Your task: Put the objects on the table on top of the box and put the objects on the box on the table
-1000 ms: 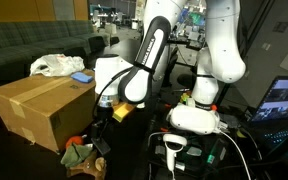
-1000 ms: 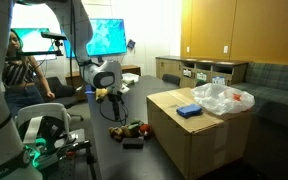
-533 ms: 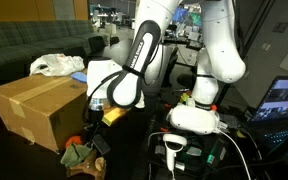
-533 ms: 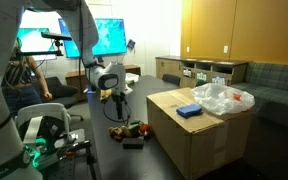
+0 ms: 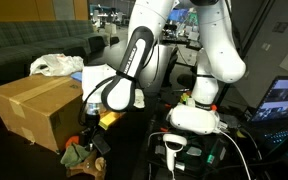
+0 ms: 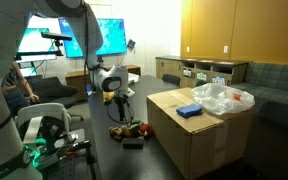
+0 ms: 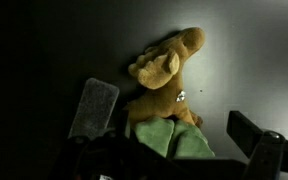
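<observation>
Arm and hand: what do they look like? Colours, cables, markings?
The arm has glossy white rounded shells with black sections at the joints. It stands on a white base with cables trailing beside it. The hand is dark, with two flat fingers whose pads look grey. No markings are legible at this resolution.

One box (image 6: pixel 199 145), one blue block (image 6: pixel 189 111), one clear plastic bag (image 6: pixel 224 98), one brown plush toy (image 7: pixel 167 65), one robot arm (image 5: pixel 136 55).
</observation>
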{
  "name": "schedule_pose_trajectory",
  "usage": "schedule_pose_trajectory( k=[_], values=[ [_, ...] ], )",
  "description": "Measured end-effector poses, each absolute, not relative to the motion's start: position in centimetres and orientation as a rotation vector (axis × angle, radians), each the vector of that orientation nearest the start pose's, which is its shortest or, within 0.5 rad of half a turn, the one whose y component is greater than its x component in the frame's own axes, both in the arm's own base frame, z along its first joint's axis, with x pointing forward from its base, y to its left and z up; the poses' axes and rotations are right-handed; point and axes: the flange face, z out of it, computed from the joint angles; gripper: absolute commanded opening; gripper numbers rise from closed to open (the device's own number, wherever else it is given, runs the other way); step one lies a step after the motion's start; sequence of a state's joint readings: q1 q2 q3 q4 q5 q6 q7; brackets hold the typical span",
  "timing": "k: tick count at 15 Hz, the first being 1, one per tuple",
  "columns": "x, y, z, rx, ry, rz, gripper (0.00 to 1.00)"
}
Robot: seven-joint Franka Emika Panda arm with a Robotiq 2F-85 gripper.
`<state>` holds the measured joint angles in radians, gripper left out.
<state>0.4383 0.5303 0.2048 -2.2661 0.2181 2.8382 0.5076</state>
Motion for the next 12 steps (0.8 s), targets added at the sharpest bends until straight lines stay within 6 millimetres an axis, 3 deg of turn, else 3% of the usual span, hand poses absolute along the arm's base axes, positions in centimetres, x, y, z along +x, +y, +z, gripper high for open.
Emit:
schedule_pose_trajectory(
  k=[6, 12],
  values=[
    [42.3, 31.1, 8.4, -3.045, 0.123, 0.114, 1.00],
    [40.2, 33.4, 4.2, -3.049, 0.094, 0.098, 1.00]
  ],
)
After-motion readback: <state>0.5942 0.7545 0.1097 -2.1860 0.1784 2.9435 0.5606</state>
